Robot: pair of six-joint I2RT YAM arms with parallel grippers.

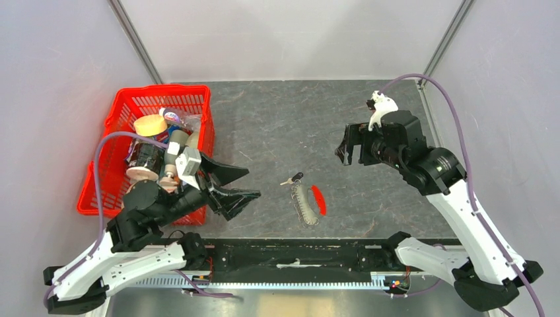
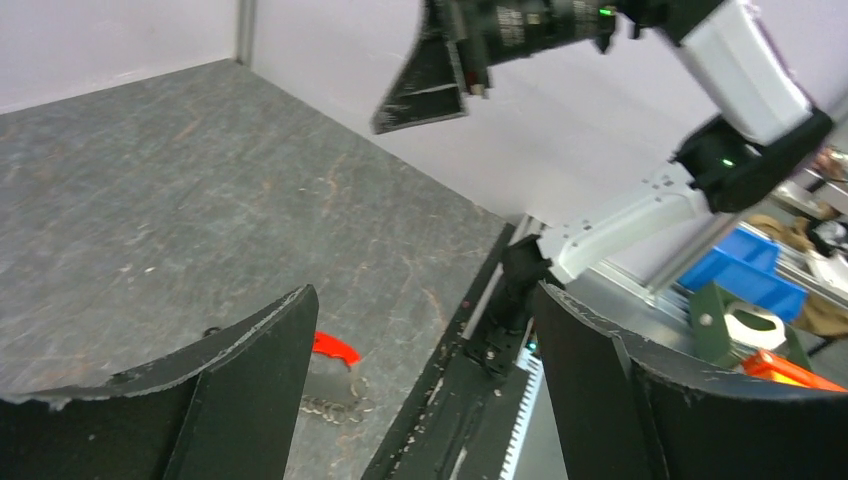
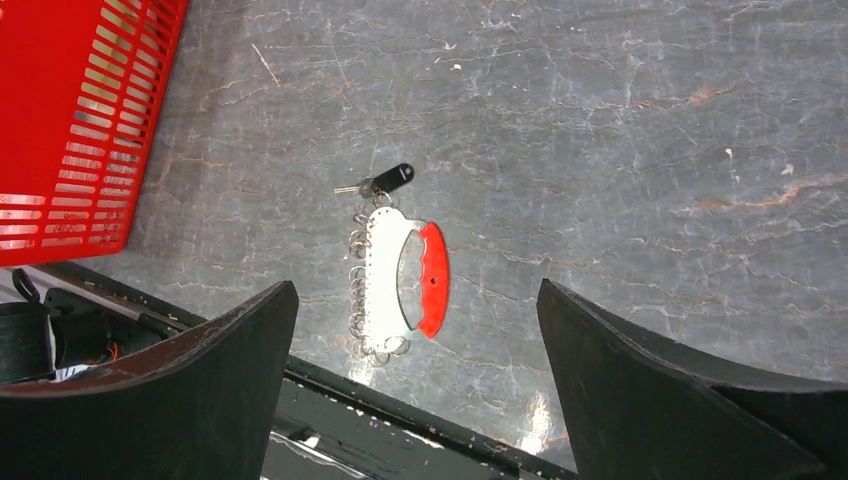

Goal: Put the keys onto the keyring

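Keys (image 3: 390, 179) apparently touching keyring (image 3: 381, 285), clear of fingers (image 3: 180, 400)

red basket (image 1: 186, 99) (full) far left, keyring (image 1: 304, 201) well apart

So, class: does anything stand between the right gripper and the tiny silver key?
Nothing visible does. The tiny silver key with black oblong fob lies uncovered, clear of the open right gripper, at one end of the grey metal keyring with red strip.
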